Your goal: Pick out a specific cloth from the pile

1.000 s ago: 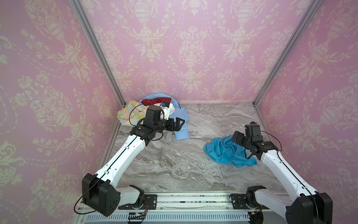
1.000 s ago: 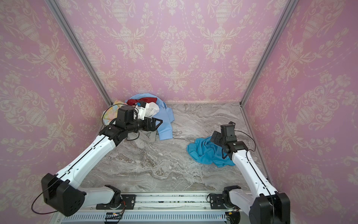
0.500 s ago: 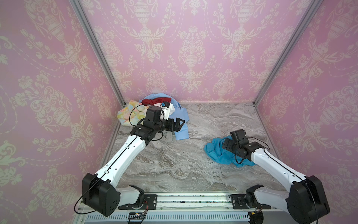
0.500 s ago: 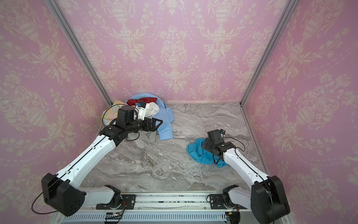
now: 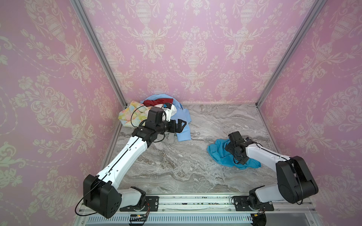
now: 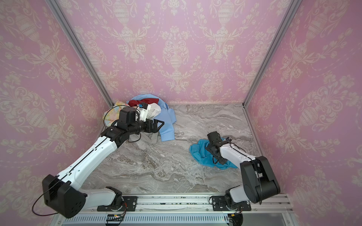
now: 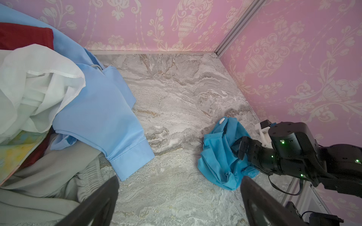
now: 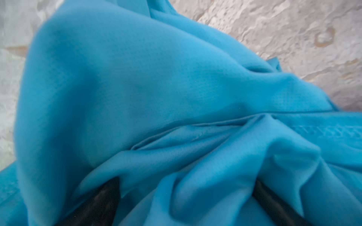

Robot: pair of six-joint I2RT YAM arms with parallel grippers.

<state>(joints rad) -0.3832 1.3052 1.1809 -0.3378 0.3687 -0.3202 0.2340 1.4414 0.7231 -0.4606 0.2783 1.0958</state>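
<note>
The right pincer (image 8: 187, 181), fingers spread apart, pushed into folds of a crumpled solid teal fabric cloth (image 5: 219, 154), alone at three o'clock on the grey marble worktop (image 5: 176, 166), left pincer (image 5: 181, 126) apart and empty above a pale sky-blue shirt sleeve (image 5: 184, 135), mixed garment pile (image 5: 133, 115) at eleven o'clock.

The teal cloth (image 5: 217, 151) lies crumpled in a low, loose heap on the marble table (image 5: 186, 166), toward the table's right edge. It is plain, with soft folds. The pile (image 6: 166, 117) fills the table's back left corner: floral yellow cloth (image 5: 127, 115), dark red piece (image 5: 154, 101), white piece (image 7: 39, 78), ribbed grey piece (image 7: 49, 176) and sky-blue shirt (image 7: 98, 117), whose cuffed sleeve trails flat onto the table.
</note>
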